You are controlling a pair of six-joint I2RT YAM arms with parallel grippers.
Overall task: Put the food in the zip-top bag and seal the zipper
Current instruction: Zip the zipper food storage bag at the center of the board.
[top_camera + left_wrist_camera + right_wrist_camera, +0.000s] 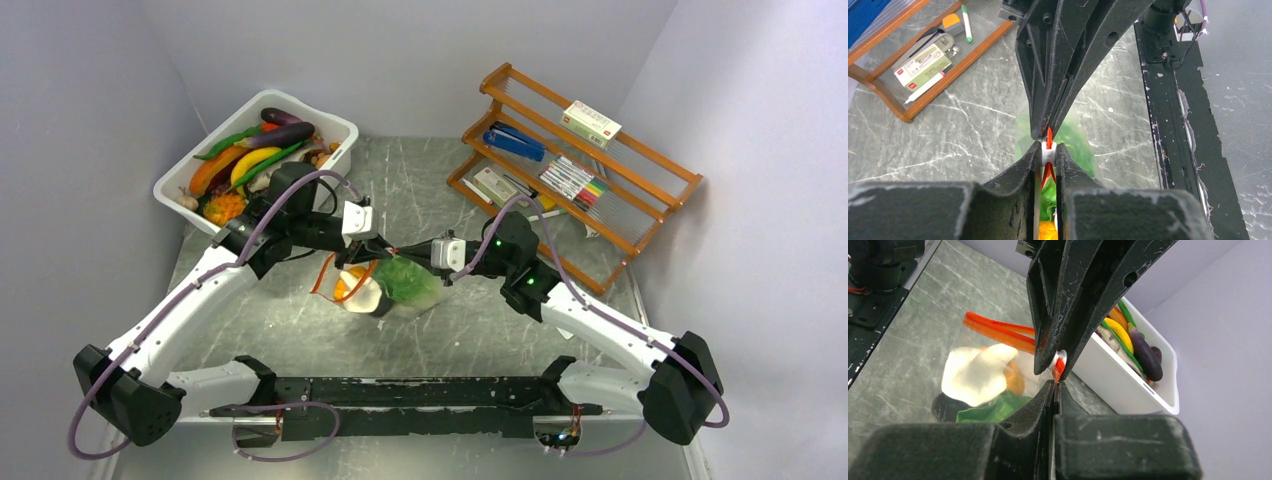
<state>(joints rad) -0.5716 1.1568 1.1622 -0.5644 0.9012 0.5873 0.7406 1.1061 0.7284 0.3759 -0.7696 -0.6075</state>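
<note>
Bag hangs above mid-tabletop, from both pincer tips. Inside it: lettuce, orange fruit, pale mushroom piece, and a dark piece low in the right wrist view. Zipper runs along the mouth. Its two orange-red strips gape apart toward the bag's 9 o'clock end and come together at 12 o'clock, where the pincers meet. Left pincer is clamped tight on the zipper's small white tip. Right pincer is also fully closed, nipping the red strip right beside that tip, its fingers almost touching the left's. White bin of other toy vegetables sits at 10 o'clock from the bag. Wooden rack is at 2 o'clock, carrying a blue stapler, markers and a small box.
</note>
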